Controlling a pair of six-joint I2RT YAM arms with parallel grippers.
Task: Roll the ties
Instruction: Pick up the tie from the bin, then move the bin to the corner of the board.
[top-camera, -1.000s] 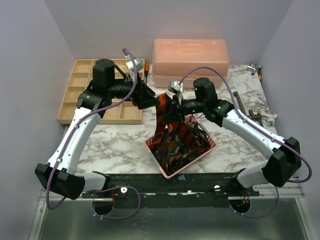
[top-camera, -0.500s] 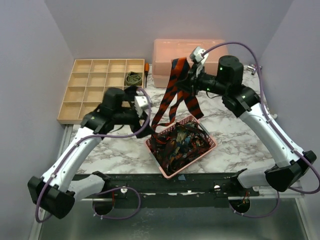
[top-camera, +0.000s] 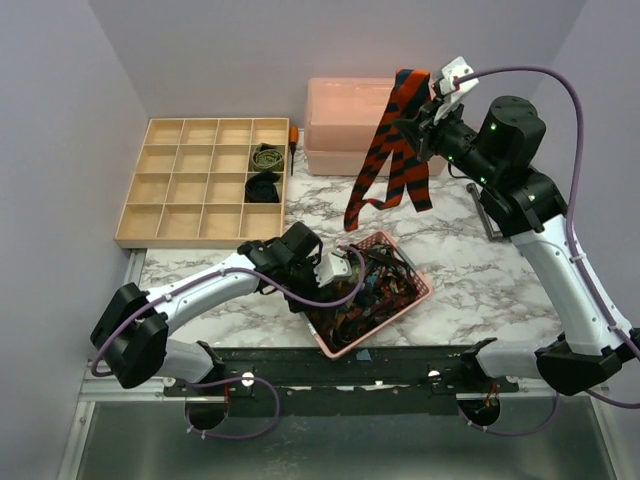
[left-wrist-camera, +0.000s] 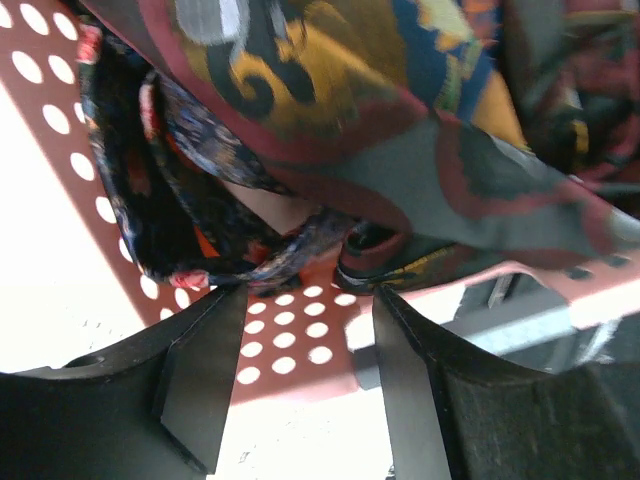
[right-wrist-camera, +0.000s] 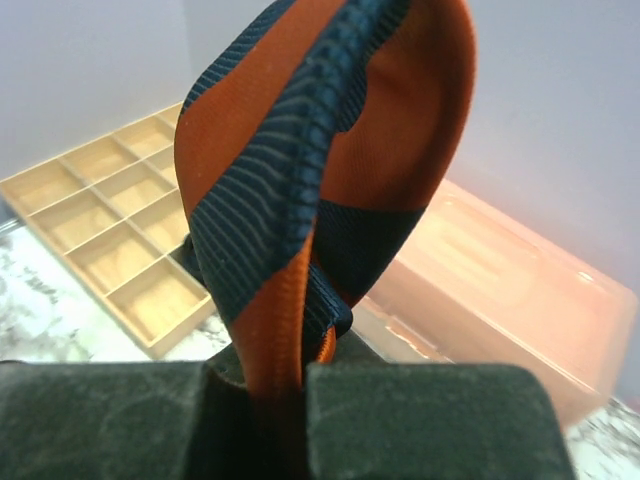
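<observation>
Over the last second my right arm has lifted the orange-and-navy striped tie (top-camera: 392, 140) clear of the pink basket (top-camera: 385, 325) and carried it up toward the far right of the bench, while my left arm has dropped from beside it down to the basket's left rim. The tie now hangs doubled over from my right gripper (top-camera: 425, 118), whose fingers are pressed together on the fold. Both tails dangle free in front of the pink lidded box (top-camera: 345, 110) at the far edge, touching nothing below. The other ties (top-camera: 365, 290) lie tangled in the basket at the middle of the near edge. My left gripper (top-camera: 335, 268) sits at the basket's rim with its fingers spread, a dark patterned tie (left-wrist-camera: 330, 110) draped just past the tips but nothing pinched. Two rolled ties already sit in compartments on the right side of the wooden tray (top-camera: 180, 240) at the far left corner. To roll this one well, I judge I should first lay it out straight on the bare marble rather than roll it doubled, since the tails would fold over each other. My left gripper should leave the basket's rim without snagging a loop, then pin one end flat while the right re-grips. The weave looks slippery, so uneven tension would likely skew the roll.
</observation>
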